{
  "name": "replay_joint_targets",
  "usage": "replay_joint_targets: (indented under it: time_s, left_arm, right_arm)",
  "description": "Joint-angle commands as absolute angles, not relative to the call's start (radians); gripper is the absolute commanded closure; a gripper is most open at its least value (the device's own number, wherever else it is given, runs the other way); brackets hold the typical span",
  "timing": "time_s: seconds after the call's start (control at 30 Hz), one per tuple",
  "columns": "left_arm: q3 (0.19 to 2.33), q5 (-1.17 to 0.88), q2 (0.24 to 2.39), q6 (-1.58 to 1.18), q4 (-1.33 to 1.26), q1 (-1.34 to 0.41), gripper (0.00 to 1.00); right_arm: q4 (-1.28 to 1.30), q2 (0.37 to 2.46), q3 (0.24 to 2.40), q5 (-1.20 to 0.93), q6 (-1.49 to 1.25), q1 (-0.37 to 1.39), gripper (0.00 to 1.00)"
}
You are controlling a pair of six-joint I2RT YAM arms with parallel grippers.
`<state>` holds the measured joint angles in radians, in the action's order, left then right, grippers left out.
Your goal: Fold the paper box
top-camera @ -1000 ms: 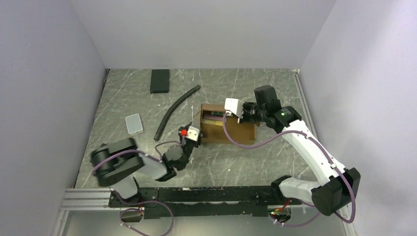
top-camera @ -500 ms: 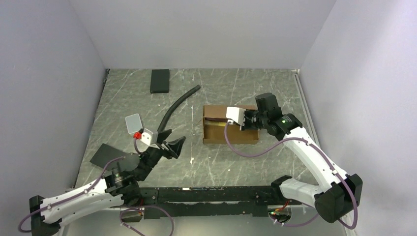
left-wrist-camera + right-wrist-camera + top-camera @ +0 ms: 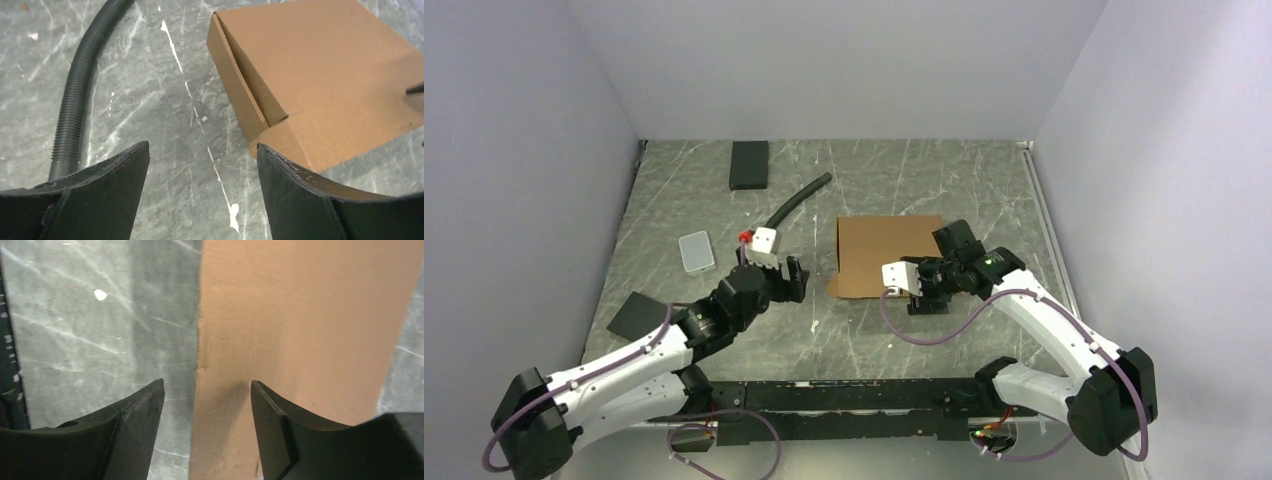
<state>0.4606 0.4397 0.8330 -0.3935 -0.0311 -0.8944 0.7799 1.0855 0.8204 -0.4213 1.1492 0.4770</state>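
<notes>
Right of the tabletop's (image 3: pixel 874 330) centre, toward its right edge, sits the paper box (image 3: pixel 889 255), flat on its base with the lid lying down over it. By my reckoning the folding is close to finished: walls are up, the top is down but not fully closed, and the shape reads as a shallow rectangle. What looks undone is the near-left corner, where my left wrist view shows the side wall standing slightly proud of the lid with a dark seam between them, and a small lip pokes out at the base. That corner probably wants a press or a tuck.

With the lid down, I cannot see whether anything is inside the box.

My left tool (image 3: pixel 203 150) is spread wide and has hold of nothing; it hangs over bare tabletop just left of that corner, between the box and the black hose (image 3: pixel 789 205). My right tool (image 3: pixel 207 385) is parted too, gripping nothing, poised over the box's near edge, which runs beneath the gap.

A black block (image 3: pixel 749 165) lies by the far edge, well apart.
</notes>
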Motion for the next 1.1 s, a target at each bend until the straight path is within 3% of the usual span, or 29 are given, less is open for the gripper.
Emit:
replay_joint_targets:
  time_s: [0.0, 0.13, 0.23, 0.73, 0.97, 1.07]
  left_arm:
    - [0.501, 0.226, 0.884, -0.556, -0.117, -0.775, 0.15]
    - [0.528, 0.142, 1.014, -0.645, -0.19, -0.739, 0.02]
    - [0.577, 0.085, 1.124, -0.693, -0.2, -0.72, 0.01]
    - [0.736, -0.037, 1.567, -0.773, -0.186, -0.643, 0.0]
    - [0.743, -0.031, 1.64, -0.78, -0.167, -0.637, 0.03]
    - [0.761, -0.011, 1.664, -0.768, -0.117, -0.635, 0.08]
  right_arm:
    - [0.866, 1.094, 0.841, -0.477, 1.169, 0.488, 0.31]
    - [0.879, 1.116, 0.916, -0.52, 1.079, 0.477, 0.29]
    - [0.912, 1.142, 0.964, -0.632, 1.067, 0.449, 0.28]
    - [0.869, 1.412, 0.99, -0.618, 0.955, 0.372, 0.41]
    - [1.005, 1.362, 1.084, -0.872, 1.031, 0.24, 0.39]
    - [0.951, 1.342, 1.101, -0.954, 0.935, 0.165, 0.39]
